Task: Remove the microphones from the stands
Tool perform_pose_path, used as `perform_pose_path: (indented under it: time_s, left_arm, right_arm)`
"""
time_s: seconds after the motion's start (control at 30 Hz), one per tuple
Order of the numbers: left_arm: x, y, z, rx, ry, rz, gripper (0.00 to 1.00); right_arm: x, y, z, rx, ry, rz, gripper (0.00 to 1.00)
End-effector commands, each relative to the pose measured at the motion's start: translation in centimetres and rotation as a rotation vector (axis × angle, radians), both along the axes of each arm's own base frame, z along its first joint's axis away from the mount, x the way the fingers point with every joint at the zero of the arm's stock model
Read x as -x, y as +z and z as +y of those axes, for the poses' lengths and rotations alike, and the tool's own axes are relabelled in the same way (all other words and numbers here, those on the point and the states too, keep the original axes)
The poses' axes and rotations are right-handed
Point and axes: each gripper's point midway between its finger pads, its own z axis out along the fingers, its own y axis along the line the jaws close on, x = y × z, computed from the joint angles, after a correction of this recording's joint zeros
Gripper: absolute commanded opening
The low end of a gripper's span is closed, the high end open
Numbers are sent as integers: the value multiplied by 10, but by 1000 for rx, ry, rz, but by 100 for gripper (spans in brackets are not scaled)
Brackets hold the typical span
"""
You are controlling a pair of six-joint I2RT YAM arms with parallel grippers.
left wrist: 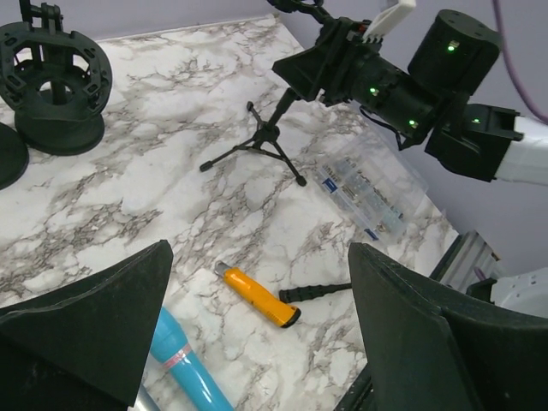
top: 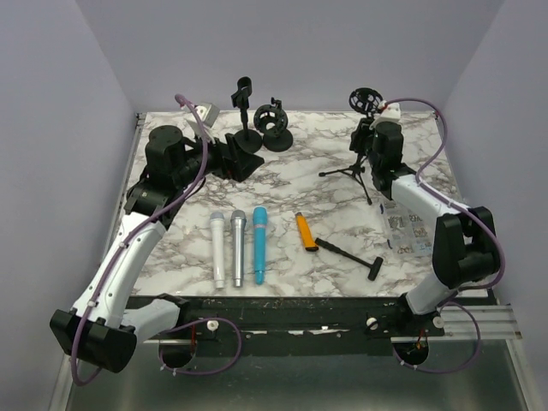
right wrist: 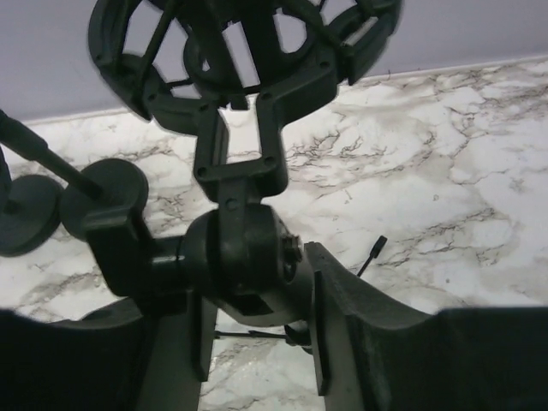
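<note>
Gripping at the swivel knuckle (right wrist: 244, 248) of the small black tripod stand (top: 353, 169) looks risky. The right hand (right wrist: 261, 321) brackets that knuckle with its fingers narrowed, though I cannot tell whether they truly pinch it, and the stand's black ring-shaped shock mount (right wrist: 128, 73) sits above, empty. Any upward pull from there would probably lift or topple the light tripod rather than free the mount, since the left hand (left wrist: 261, 257), spread wide and empty, hovers well to the tripod's left and braces nothing.
</note>
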Motion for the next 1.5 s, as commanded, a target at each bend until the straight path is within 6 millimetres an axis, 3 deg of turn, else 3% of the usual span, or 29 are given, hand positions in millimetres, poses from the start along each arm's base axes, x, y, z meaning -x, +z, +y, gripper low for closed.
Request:
perform_pose_path:
  time_s: [0.0, 0.1, 0.23, 0.57, 0.63, 0.7, 0.9, 1.03, 1.27, 1.37, 1.47]
  left_arm:
    - [27, 20, -1, 62, -41, -35, 86]
    - [34, 19, 3, 49, -36, -37, 86]
    - [36, 6, 9, 17, -8, -12, 86]
    - [29, -15, 1, 59, -21, 62, 86]
    - [26, -20, -1, 60, -24, 78, 86]
    - [24, -24, -3, 60, -29, 97, 86]
    - [17, -36, -7, 53, -41, 133, 86]
    - [13, -37, -10, 54, -52, 143, 86]
    - [3, -18, -19, 59, -92, 126, 86]
    - [-2, -7, -27, 69, -126, 130, 85]
    - [-7, 5, -39, 80, -165, 129, 85]
  right_arm:
    - [-11, 6, 16, -52, 64, -28, 42]
    - [-10, 3, 29, -136, 90, 14, 26]
    - [1, 2, 56, -191, 117, 30, 21]
    - [23, -24, 126, -157, 152, 79, 22]
    - [23, -27, 137, -144, 174, 94, 25]
    - [24, -26, 144, -135, 191, 106, 34]
    - [36, -16, 147, -117, 241, 118, 72]
    - [55, -7, 147, -115, 299, 133, 87]
    - [94, -7, 121, -77, 308, 125, 93]
    - [97, -22, 105, -38, 260, 141, 93]
    - [93, -36, 89, -117, 246, 193, 93]
